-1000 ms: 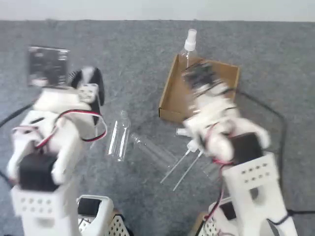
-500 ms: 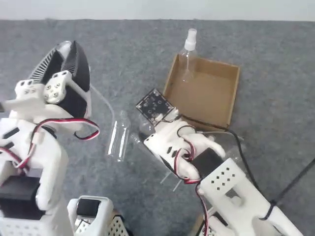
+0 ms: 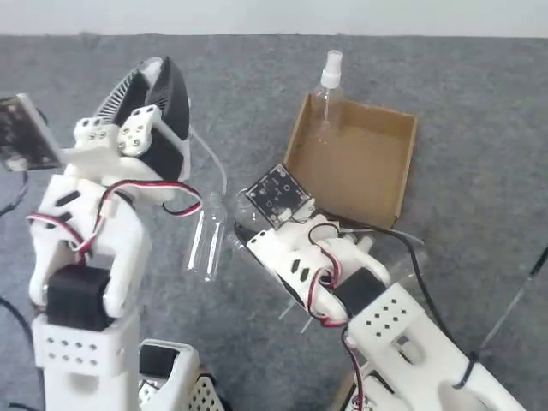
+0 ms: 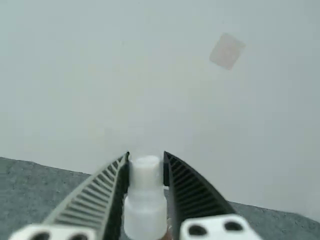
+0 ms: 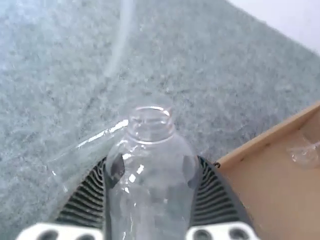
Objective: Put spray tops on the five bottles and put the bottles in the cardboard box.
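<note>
— Right pincer point(image 5: 152, 172), just beside the stiff cardboard box point(image 3: 295, 163), is clamped around the clear bottle point(image 5: 149, 130), its open neck poking out. How will it handle?

— Light, thin, slippery plastic, I judge; grip gently or it dents. Left pincer point(image 4: 146, 159) is closed on the small hard white spray top point(image 4: 145, 210), raised over the grey felt desk point(image 3: 479, 103), its thin tube point(image 3: 210, 163) dangling.

The high camera looks down from behind both arms over the table point(image 3: 479, 103) and cardboard box point(image 3: 351, 167). The left wrist camera tilts up at a pale wall point(image 4: 150, 75) (close behind the left gripper point(image 4: 146, 156)); the right one looks down past the right gripper point(image 5: 152, 172), sharing that box's corner.
</note>
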Controlling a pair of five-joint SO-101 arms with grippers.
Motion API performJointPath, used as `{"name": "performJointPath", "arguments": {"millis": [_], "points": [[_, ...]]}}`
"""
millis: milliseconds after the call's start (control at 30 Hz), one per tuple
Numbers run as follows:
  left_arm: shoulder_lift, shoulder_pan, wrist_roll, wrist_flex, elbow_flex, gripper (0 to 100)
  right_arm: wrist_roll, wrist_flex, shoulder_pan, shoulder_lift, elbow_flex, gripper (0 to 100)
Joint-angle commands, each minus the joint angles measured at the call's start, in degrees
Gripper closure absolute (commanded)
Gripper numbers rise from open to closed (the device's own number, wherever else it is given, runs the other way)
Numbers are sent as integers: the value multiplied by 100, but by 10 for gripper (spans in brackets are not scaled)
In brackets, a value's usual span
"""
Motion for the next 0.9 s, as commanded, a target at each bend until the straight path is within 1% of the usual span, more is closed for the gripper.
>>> {"name": "performJointPath", "arguments": {"millis": [0,67,300,500,867], "points": [[-35,70,70,-369,92,989,-70,-163,-40,-541,26,992],[-18,97,88,-440,127,989,-70,-127,-40,-637,70,992],[-62,510,220,-448,127,989,-70,-110,-154,-646,123,992],[-35,527,229,-431,136,989,-70,-110,-171,-646,149,992],[-79,484,202,527,40,989,-70,-145,-154,-681,290,992]]}}
